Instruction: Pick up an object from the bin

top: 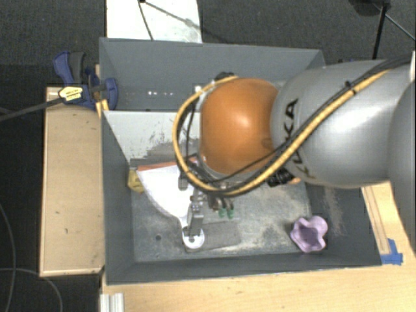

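**Gripper low at the near floor of the bin, beside a white flat piece**

Nearest the camera, the bin point(260, 265) shows a bare, scuffed floor behind its front wall. The gripper point(193, 229) is down close to that floor, left of the middle. Its low, upright pose suits taking something off the floor rather than travelling over it. Whether it is apart or together cannot be told from this angle, and nothing can be seen clamped in it. At its tip sits a small round pale shape point(193, 240). I cannot tell whether that is a part of the gripper or a loose thing lying under it.

At about the same depth, well apart to the right, a crumpled purple lump point(309, 233) lies alone near the right wall. It is not the likely target as things stand.

A little farther in, a white flat piece point(161, 186) with a curved lower edge lies spread on the floor, and that edge ends just beside the gripper. It is the nearest clear candidate, but being so flat it would probably be hard to get under. A small green bit point(225, 210) shows just right of the gripper, under the wrist. A yellow scrap point(134, 181) sits against the white piece's left end.

Above all this the orange cover point(237, 132) and its looped cable point(185, 168) hang over the middle of the bin, with the arm point(351, 135) leading off to the right. They hide whatever lies beneath, towards the far wall.
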You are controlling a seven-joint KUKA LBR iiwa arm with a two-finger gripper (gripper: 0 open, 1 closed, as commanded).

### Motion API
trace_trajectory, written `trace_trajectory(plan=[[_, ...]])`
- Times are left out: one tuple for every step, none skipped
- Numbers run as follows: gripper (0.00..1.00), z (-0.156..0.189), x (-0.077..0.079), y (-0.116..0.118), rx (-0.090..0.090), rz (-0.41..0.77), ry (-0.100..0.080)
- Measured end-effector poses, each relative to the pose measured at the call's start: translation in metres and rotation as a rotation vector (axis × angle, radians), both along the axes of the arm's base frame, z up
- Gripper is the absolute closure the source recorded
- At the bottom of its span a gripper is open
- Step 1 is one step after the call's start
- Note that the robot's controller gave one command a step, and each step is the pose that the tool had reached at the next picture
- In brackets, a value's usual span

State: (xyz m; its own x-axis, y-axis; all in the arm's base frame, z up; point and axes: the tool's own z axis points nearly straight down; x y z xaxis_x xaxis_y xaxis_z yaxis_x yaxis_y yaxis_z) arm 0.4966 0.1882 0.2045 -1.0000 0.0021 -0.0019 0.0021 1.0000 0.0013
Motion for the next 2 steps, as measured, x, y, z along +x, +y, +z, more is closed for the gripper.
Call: trace_trajectory(plan=[[0.0, -0.041, 0.007, 0.009, 0.001, -0.102, -0.004], [0.0, -0.064, 0.023, 0.023, -0.001, -0.121, 0.002]])
